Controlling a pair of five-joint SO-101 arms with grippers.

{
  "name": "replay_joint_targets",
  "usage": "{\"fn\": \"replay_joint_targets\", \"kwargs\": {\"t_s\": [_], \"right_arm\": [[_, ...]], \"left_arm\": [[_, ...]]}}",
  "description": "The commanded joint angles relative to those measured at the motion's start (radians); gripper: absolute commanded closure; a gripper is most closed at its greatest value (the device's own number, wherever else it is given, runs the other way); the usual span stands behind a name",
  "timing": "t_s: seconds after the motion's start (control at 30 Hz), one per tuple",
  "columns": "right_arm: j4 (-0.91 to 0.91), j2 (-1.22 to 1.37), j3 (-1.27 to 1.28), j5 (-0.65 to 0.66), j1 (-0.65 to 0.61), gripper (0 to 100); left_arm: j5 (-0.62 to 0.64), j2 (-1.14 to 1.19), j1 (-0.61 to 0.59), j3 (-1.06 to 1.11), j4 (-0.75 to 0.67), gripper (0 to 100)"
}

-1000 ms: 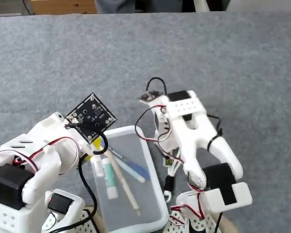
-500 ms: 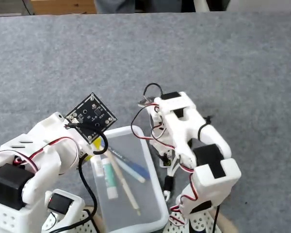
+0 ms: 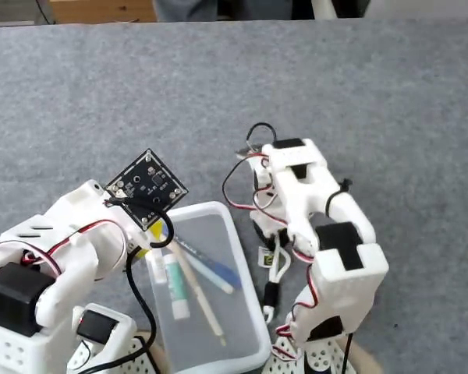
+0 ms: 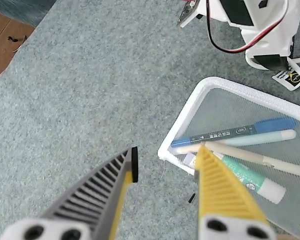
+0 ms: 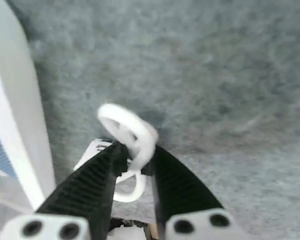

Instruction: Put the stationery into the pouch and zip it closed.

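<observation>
- Surface (image 3: 390, 101): grey felt that carries the pouch and both arms.
- Right arm (image 3: 312, 195): within the last second it has folded back on itself and drawn slightly away from the pouch's long edge. The right jaws are almost shut, pinching the white loop between them.
- Left arm (image 3: 70, 241): unmoved. The left jaws are spread wide and hold nothing, hanging over the pouch's far corner.
- Pouch (image 3: 235, 321): mesh with a white rim, lying between the two arms near their bases, with no noticeable shift.
- Stationery: blue pen (image 4: 240, 131), white pen (image 4: 250, 156) and glue stick (image 4: 245, 175) lie together under the mesh, apparently already inside.
- White loop (image 5: 127, 127): a cord just beside the pouch's right edge, probably the zip pull. The filling step seems done and the closing pull seems begun; how far the zip has travelled cannot be told.
</observation>
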Motion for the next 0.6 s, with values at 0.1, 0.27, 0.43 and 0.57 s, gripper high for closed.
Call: {"fn": "replay_joint_targets", "kwargs": {"t_s": [0.1, 0.27, 0.43, 0.57], "right_arm": [[-0.032, -0.189, -0.136, 0.06, 0.074, 98.6], [-0.032, -0.242, -0.228, 0.109, 0.12, 98.6], [-0.032, -0.199, -0.355, 0.109, 0.13, 98.6], [-0.031, -0.168, -0.489, 0.114, 0.124, 98.6]], "left_arm": [[0.008, -0.011, -0.005, -0.021, -0.015, 79], [0.008, -0.011, -0.005, -0.021, -0.015, 79], [0.008, -0.011, -0.007, -0.021, -0.014, 79], [0.008, -0.011, -0.008, -0.021, -0.014, 79]]}}
